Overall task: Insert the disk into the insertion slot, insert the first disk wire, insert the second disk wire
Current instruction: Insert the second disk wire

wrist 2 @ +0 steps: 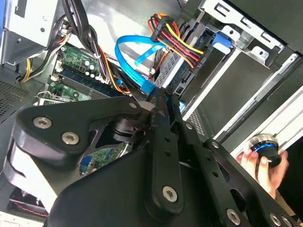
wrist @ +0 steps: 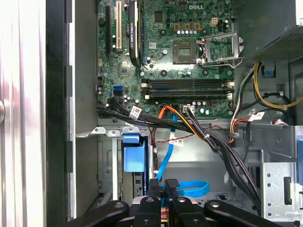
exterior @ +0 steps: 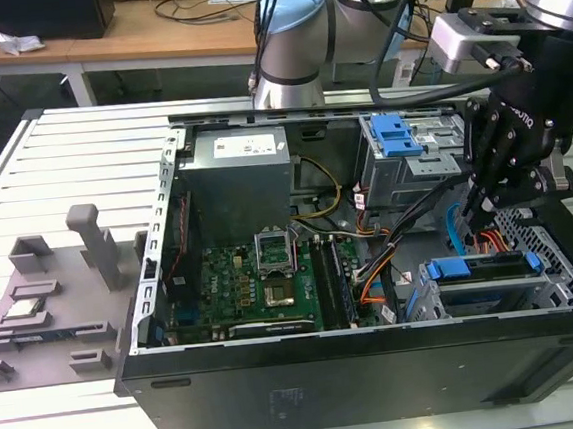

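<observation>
The second disk wire [wrist: 164, 158] is pinched between the near-closed fingers of the gripper [wrist: 163, 183], with the slotted disk [wrist: 132, 153] just ahead of the fingertips, slightly aside.

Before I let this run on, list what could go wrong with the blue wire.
1. The tool pinches the blue wire near its end. The tight loop could kink, or the plug could slip askew and go in crooked.
2. The cable bundle runs close beside the tool and could snag it.
</observation>
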Available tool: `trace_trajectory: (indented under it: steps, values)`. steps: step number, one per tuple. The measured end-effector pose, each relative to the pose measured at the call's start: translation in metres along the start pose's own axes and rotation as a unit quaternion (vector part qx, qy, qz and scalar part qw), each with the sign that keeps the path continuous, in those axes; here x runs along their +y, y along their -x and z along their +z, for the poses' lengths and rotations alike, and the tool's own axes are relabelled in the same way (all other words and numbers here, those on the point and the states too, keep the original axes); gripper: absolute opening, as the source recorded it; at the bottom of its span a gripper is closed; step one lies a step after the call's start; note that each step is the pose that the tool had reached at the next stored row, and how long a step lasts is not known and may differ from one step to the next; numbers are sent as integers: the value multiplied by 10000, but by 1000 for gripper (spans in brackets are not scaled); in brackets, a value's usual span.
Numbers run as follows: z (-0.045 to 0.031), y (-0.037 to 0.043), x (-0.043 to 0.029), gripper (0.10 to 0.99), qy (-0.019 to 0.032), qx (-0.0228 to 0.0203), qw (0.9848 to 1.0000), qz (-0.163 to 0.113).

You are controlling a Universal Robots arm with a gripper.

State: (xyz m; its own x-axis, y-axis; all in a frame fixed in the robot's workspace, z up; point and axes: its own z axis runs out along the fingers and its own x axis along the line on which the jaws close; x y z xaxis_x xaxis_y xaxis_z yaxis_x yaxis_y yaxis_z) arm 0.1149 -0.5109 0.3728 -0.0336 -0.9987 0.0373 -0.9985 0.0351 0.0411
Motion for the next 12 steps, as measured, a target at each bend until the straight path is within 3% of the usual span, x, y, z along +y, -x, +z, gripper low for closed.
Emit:
trace_trajectory:
  steps: [8, 12]
  values:
    - [14, -145, -5, 161, 0, -1, 10000, 1]
    - [75, -169, -18, 161, 0, 0, 10000, -1]
